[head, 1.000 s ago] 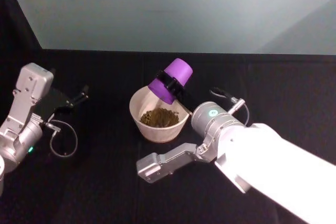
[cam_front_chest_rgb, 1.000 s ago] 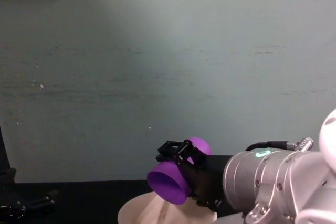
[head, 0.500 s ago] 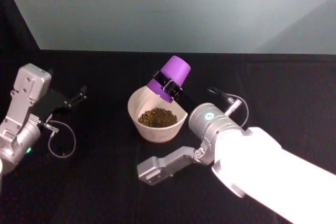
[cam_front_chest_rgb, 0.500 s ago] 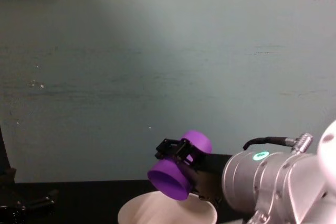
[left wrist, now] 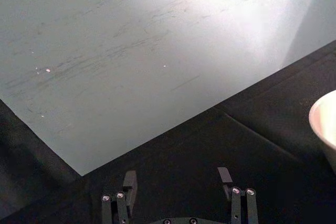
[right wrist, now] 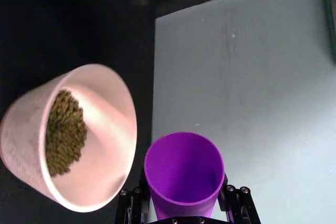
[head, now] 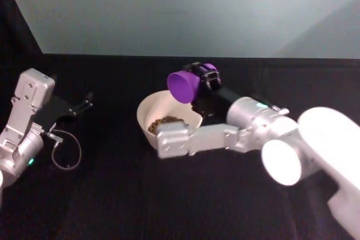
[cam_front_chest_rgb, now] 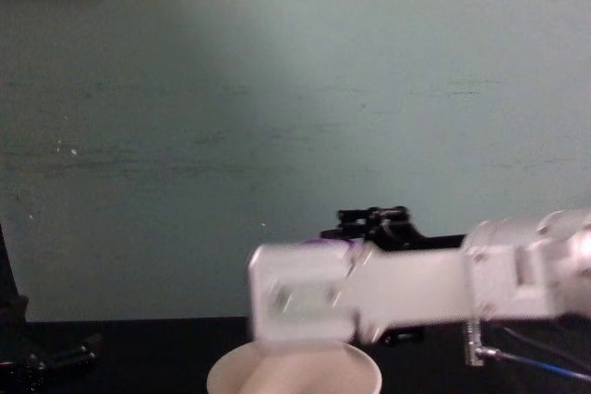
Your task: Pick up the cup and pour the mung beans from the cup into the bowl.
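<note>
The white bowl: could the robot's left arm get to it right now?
Probably yes, from the side. The left gripper, jaws open, sits left of the bowl with only black table between them. The right gripper holds the cup above the bowl, crowding the top.

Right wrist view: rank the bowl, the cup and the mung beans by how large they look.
1. The bowl, largest.
2. The cup, held in the right gripper; it is nearest the camera, which enlarges it.
3. The mung beans, heaped inside the bowl.
</note>
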Robot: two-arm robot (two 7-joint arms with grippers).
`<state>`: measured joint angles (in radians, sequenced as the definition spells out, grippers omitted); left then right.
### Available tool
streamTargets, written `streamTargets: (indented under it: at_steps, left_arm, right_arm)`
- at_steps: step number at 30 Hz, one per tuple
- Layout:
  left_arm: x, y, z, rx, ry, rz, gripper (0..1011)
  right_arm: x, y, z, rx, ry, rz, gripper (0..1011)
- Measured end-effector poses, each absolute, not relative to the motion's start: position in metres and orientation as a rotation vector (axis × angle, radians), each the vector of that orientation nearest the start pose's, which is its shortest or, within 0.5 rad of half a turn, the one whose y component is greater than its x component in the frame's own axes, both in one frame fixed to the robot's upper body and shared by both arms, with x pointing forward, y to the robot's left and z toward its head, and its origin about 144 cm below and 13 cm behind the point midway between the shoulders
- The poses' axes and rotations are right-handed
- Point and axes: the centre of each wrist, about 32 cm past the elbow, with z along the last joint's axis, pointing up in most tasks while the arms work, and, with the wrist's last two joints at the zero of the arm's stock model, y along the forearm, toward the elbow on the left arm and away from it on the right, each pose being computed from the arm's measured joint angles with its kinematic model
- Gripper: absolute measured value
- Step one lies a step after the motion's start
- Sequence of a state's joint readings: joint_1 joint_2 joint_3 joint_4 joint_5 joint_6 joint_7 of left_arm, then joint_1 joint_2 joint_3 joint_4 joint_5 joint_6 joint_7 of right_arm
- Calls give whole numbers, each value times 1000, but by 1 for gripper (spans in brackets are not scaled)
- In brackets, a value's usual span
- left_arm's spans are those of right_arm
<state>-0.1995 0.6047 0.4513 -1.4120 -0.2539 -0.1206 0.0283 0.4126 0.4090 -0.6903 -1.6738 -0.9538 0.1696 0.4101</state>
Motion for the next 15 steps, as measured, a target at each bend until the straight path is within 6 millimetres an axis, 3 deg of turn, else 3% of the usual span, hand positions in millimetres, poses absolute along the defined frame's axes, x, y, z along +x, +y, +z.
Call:
streamTargets:
  at_steps: [15]
  left_arm:
    - [489,310,1140,304,-285,1248,1000]
  right_arm:
    - [508,-200,1238,-581,-741,-759,720]
